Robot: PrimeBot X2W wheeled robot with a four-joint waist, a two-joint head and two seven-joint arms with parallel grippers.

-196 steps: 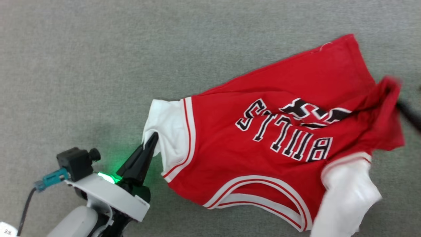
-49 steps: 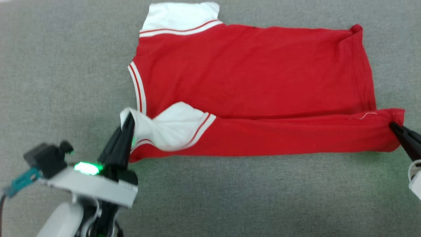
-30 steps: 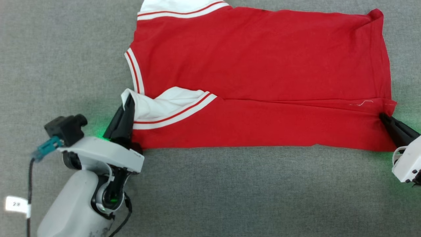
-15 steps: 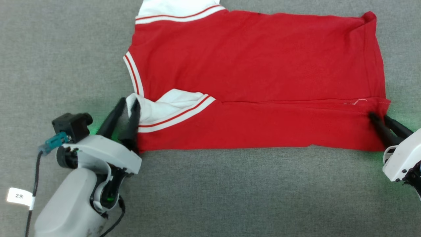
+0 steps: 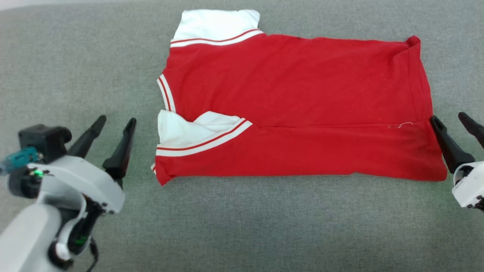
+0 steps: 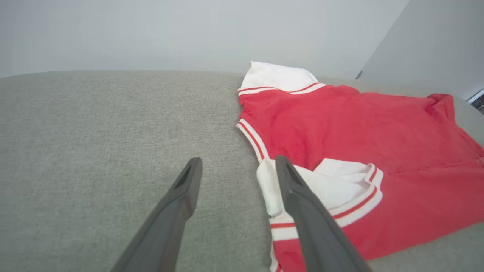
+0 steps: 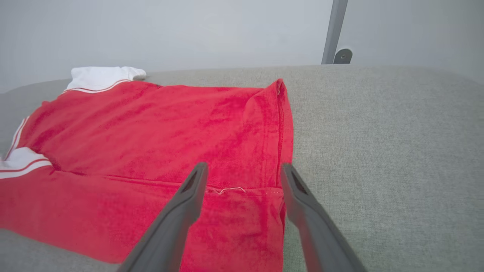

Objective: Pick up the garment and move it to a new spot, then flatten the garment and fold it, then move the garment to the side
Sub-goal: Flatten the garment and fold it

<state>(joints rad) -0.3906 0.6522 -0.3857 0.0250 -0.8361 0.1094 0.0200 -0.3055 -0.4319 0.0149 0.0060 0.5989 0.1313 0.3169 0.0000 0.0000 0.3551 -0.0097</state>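
Your left pincer [image 5: 116, 121] ends in two long, dark, tapering fingers [image 5: 121, 149], matte charcoal up close, with a recessed slot near each tip. They are set in a white, rounded housing [image 5: 83, 181] on a pale grey forearm [image 5: 26, 241]. A black camera block [image 5: 43, 138] sits on that housing, with a teal plug [image 5: 17, 158] at its side and a small green light [image 5: 37, 173] below it. A black cable [image 5: 92, 255] loops under the wrist. Your right pincer [image 5: 447, 117] has the same dark fingers and a white shell [image 5: 467, 185].
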